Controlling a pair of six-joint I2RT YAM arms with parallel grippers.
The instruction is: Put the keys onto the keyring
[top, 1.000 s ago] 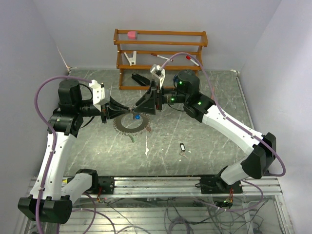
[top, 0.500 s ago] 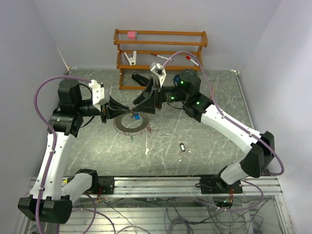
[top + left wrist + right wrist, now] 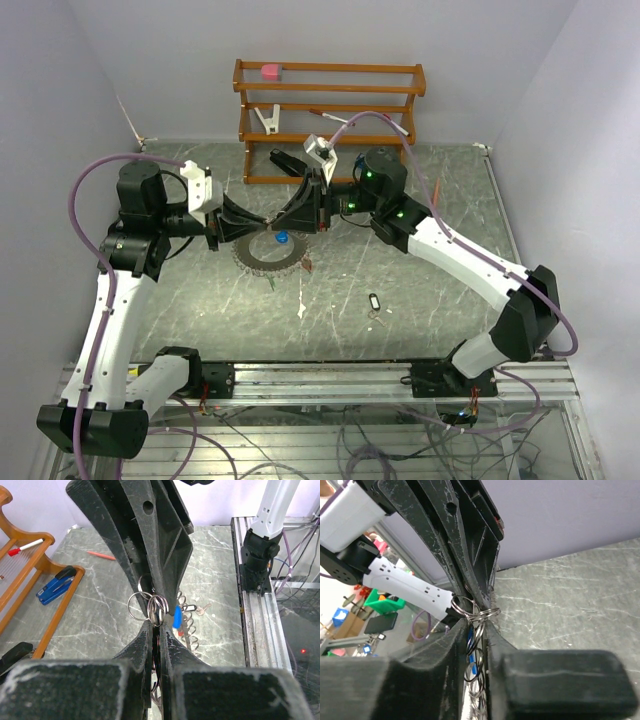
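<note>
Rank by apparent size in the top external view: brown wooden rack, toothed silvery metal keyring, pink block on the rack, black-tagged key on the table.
Largest: brown wooden rack
Next: toothed silvery metal keyring
Smallest: pink block and black-tagged key, which look about alike, so they are left unranked.

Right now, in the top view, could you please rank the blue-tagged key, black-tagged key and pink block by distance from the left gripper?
From the left gripper:
1. Blue-tagged key, beside it.
2. Black-tagged key, near right.
3. Pink block, atop far rack.
</note>
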